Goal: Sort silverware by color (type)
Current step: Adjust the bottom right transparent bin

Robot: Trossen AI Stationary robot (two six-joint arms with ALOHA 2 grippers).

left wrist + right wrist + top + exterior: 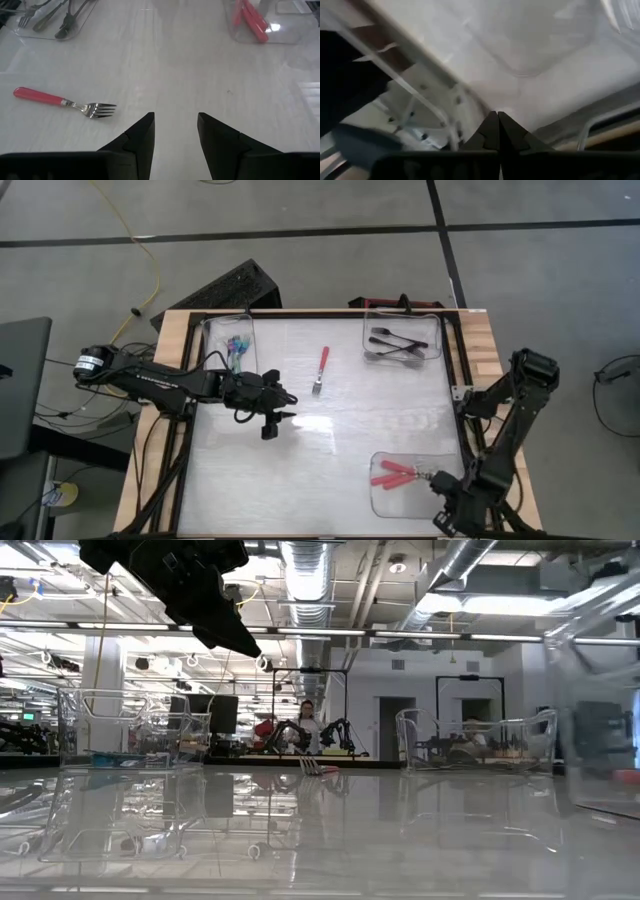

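Observation:
A red-handled fork (pixel 320 370) (pixel 65 102) lies flat on the white table, far of centre, with its metal tines toward the near side. My left gripper (pixel 278 423) (pixel 176 131) hovers open a little to the near left of it, with nothing between its fingers. My right gripper (pixel 447 515) (pixel 497 125) is shut on the rim of the clear tray that holds red forks. It sits over the near right corner. Black forks (pixel 392 342) lie in the far right tray, and blue and teal forks (pixel 234 352) in the far left tray.
Three clear plastic trays stand on the table: far left (pixel 212 340), far right (pixel 432 330) and near right. A black metal frame (pixel 452 370) borders the table. The middle and near left of the table hold nothing else. A person shows far off in the room (pixel 306 720).

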